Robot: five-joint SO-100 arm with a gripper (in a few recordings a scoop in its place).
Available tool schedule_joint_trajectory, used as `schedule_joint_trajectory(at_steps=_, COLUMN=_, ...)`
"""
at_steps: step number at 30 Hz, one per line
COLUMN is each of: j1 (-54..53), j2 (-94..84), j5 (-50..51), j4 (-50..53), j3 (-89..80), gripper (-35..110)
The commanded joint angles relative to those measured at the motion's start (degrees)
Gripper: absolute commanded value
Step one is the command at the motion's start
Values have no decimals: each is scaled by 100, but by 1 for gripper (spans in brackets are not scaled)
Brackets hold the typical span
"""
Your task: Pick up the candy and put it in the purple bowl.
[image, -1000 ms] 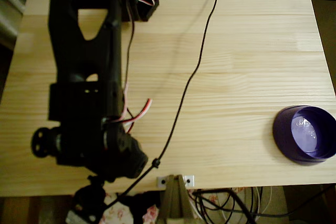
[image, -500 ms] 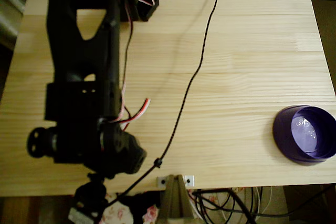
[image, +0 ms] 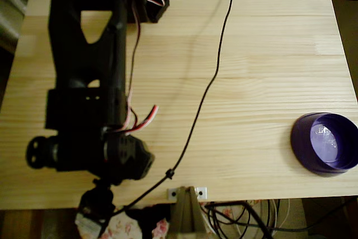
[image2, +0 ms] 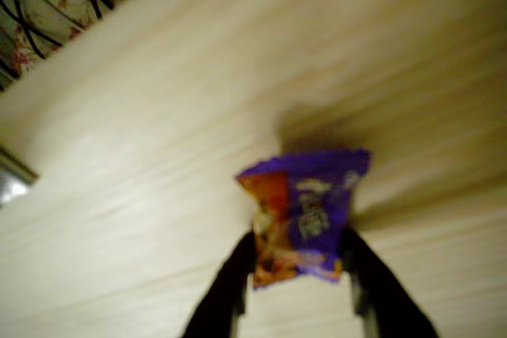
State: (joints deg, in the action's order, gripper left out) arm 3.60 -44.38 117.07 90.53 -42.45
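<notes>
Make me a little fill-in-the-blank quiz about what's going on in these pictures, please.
1. In the wrist view, the gripper is pinching the ____.
2. The candy has a wrapper that is mostly ____ in colour.
3. In the overhead view, the purple bowl sits near the table's ____ edge.

Missing words: candy; purple; right

A pale wooden table [image: 263, 54] carries the purple bowl [image: 325, 143] near its right edge; a black cable [image: 208, 85] apparently trails across the boards, well left of the bowl.
</notes>
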Motion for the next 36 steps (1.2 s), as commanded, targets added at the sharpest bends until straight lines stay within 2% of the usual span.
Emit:
schedule_joint_trajectory(at_steps=1, j1=18, j2=-281, j5=-9, j4=141, j3=606, gripper=19)
schedule_joint_trajectory(at_steps=21, j1=9, j2=-220, j5=-114, j4=448, j3=853, gripper=16)
schedule_joint_trajectory(at_steps=29, j1=79, j2=-44, j5=-378, j4=149, j3=853, gripper=29)
schedule_joint_trajectory(at_steps=36, j1=79, j2=105, j5=-352, j4=53, j3=853, gripper=27)
